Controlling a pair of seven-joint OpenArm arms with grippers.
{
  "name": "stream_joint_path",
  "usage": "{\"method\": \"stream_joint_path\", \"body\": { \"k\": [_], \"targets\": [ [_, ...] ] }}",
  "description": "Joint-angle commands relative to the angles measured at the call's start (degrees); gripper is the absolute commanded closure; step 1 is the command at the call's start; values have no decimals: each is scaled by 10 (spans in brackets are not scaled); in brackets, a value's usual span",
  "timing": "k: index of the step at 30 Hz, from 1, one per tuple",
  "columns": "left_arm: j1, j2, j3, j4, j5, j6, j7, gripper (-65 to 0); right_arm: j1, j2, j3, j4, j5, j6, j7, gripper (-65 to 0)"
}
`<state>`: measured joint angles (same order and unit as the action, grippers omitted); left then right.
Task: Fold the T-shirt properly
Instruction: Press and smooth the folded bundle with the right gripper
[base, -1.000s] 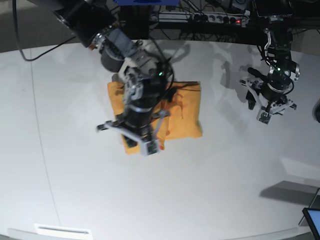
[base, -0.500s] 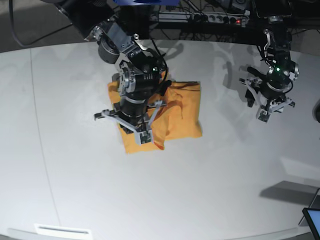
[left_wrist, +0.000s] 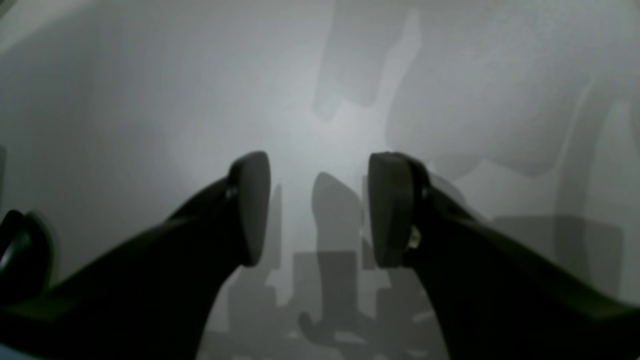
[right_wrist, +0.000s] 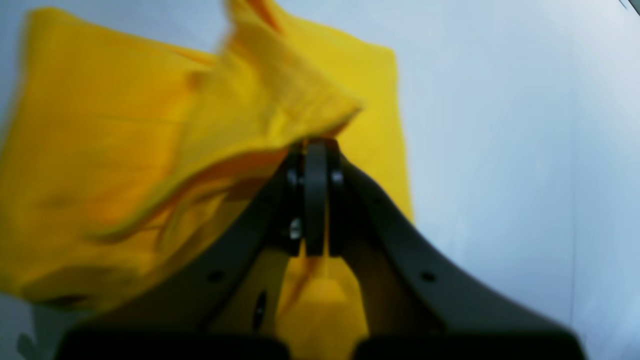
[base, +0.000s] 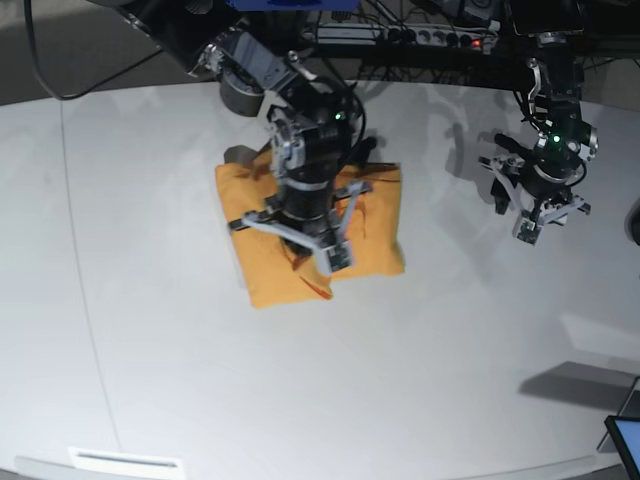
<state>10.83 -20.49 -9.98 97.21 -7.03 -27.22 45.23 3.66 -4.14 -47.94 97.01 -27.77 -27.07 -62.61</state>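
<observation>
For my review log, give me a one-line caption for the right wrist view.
Right gripper shut on a raised fold of the orange-yellow T-shirt, above the white table.

A wide white surface (base: 300, 380) curves beneath me, crossed by soft grey shadows. Behind its far edge sits a power strip (base: 440, 38) among dark tangled cables. A screen corner (base: 625, 440) shows bottom right.

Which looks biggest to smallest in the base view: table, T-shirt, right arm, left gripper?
1. table: fills most of the frame.
2. T-shirt and right arm: similar apparent area. The arm stands above the cloth, nearer the camera, so I won't rank them.
3. left gripper: clearly smallest.
</observation>
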Motion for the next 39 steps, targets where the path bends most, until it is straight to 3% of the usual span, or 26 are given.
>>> {"method": "stream_joint_path", "body": {
  "k": [1,14,21,23,26,32,39],
  "targets": [
    [-4,-9,-4,10,2,3,-10,-312,8,-7,-8,10,-10,-2,11,0],
    [-4,-8,-3,10,0,3,-10,-312,9,-7,-44,9,-11,-1,3,0],
    [-3,-8,-4,12,0,3,-10,-312,39,30,2,8,-10,1,-17,0],
    [-2,-8,-4,10,0,3,-10,-311,41,37,16,8,-10,26,-16,0],
    [4,-8,-4,13,0,3,-10,-311,41,37,37,8,-11,62,-12,0],
    [5,-8,-5,14,2,3,-10,-311,42,31,39,8,-10,66,16,0],
    [3,-9,-5,14,3,3,-10,-311,41,-5,38,-27,-10,86,30,0]
  ]
}}
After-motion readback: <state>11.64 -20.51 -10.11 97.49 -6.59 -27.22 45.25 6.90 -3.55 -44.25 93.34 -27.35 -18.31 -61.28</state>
